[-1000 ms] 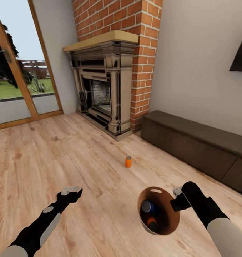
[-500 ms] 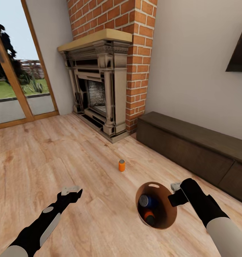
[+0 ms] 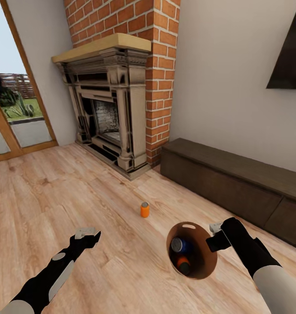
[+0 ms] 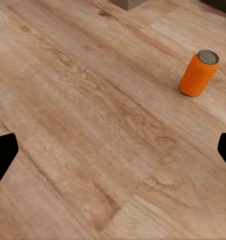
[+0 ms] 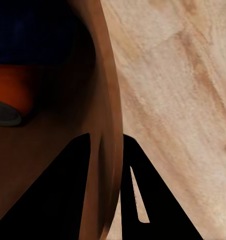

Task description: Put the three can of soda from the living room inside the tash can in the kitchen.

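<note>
An orange can of soda [image 3: 144,209] stands upright on the wood floor of the living room, ahead of and between my arms; it also appears in the left wrist view [image 4: 199,73]. My left gripper [image 3: 89,235] [image 4: 113,152] hovers open short of it, holding nothing. My right gripper [image 3: 214,239] [image 5: 107,137] is shut on the rim of the tash can [image 3: 204,257] [image 5: 105,100], which is held tilted above the floor. Inside lie a dark blue can [image 3: 180,245] and an orange can [image 3: 183,263] [image 5: 13,90].
A red-brick fireplace [image 3: 117,100] stands ahead at the left. A long dark low cabinet [image 3: 235,183] runs along the right wall under a wall TV [image 3: 290,56]. A glass door [image 3: 12,117] is at the far left. Open wood floor [image 3: 56,187] lies around the can.
The whole picture has shifted: the camera turned right and moved closer, so the fireplace and the floor can sit further left and lower. Both arms keep their places in the view.
</note>
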Controlling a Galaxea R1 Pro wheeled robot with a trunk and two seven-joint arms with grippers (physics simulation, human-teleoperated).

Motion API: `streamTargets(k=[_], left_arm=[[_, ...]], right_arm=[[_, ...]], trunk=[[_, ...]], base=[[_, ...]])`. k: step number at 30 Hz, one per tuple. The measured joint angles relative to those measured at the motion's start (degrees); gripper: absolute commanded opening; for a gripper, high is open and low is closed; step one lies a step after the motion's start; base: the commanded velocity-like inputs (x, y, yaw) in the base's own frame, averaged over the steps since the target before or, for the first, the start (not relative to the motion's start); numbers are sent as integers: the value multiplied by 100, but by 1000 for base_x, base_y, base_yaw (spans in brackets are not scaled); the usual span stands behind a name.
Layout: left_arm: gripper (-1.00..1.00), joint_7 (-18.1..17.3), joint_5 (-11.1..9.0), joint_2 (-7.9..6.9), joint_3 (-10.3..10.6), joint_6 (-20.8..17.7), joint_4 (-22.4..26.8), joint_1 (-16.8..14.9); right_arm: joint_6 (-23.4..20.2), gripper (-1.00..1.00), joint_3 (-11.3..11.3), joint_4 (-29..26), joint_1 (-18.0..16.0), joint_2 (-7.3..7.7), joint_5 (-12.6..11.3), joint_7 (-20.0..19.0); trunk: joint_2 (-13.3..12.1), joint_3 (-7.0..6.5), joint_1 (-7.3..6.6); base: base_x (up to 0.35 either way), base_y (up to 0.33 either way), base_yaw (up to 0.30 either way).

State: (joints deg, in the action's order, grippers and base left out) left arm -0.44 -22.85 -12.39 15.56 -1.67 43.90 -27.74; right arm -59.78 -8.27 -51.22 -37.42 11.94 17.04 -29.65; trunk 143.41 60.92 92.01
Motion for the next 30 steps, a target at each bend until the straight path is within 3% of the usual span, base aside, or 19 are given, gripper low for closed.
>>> streamTargets(k=[6,9,12,20,30], left_arm=[[100,0,0,0,0,5,-3,2],[100,0,2,0,0,8,-4,1],[100,0,0,0,0,8,-3,2],[100,0,5,0,0,8,-4,0],[100,0,4,0,0,8,-4,1]], right_arm=[[0,-100,16,0,0,2,0,1],[2,-100,278,0,-3,5,-21,5],[9,-100,358,2,-1,10,49,11],[-5,-100,395,0,0,5,-6,4],[1,-100,398,1,0,7,22,8]], trunk=[[0,-12,0],[0,-18,0],[0,-19,0],[0,-20,0],[0,-20,0]], base=[[202,272,-247],[192,277,-248],[191,277,-248],[190,222,-248],[150,34,-248]])
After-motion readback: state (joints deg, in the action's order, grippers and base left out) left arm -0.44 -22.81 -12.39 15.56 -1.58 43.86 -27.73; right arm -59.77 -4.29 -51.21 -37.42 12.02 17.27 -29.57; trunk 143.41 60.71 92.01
